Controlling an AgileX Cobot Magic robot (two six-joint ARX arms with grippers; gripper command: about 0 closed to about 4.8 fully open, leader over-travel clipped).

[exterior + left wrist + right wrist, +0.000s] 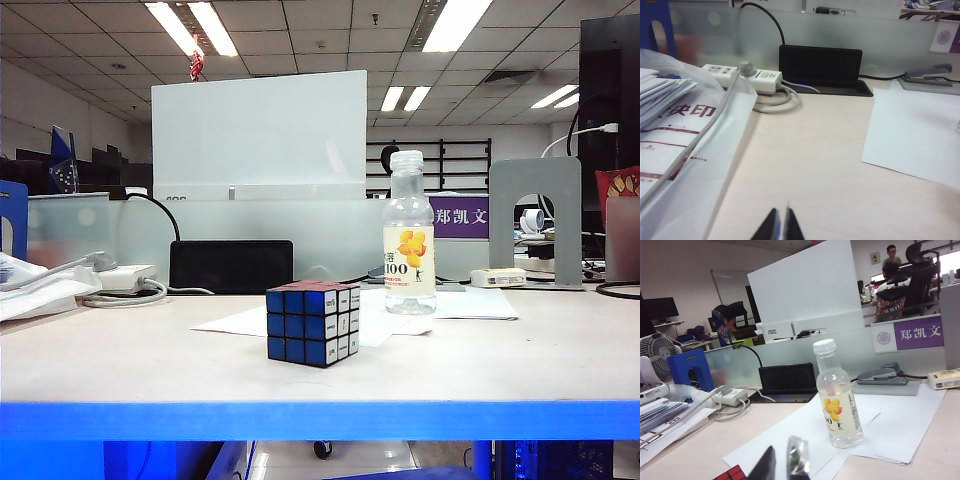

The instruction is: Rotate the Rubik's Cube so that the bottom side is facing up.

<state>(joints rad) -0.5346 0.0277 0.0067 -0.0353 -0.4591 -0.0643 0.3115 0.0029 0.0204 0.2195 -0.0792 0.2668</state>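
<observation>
The Rubik's Cube point(312, 325) rests on the table point(500, 370), just in front of a white sheet of paper point(235, 322). Its blue face looks toward the exterior camera, a white printed face is on the right and red is on top. Neither gripper appears in the exterior view. In the right wrist view my right gripper point(784, 456) hovers well away from the cube point(731, 474), fingers nearly together with nothing between them. My left gripper point(781, 218) is shut and empty over bare tabletop, and the cube is out of that view.
A clear bottle point(409, 235) with an orange label stands on paper right of and behind the cube, also ahead of the right gripper point(838, 400). A black device point(230, 265), a power strip point(740, 75), a bag of papers point(680, 140) and a stapler point(927, 75) line the back and left.
</observation>
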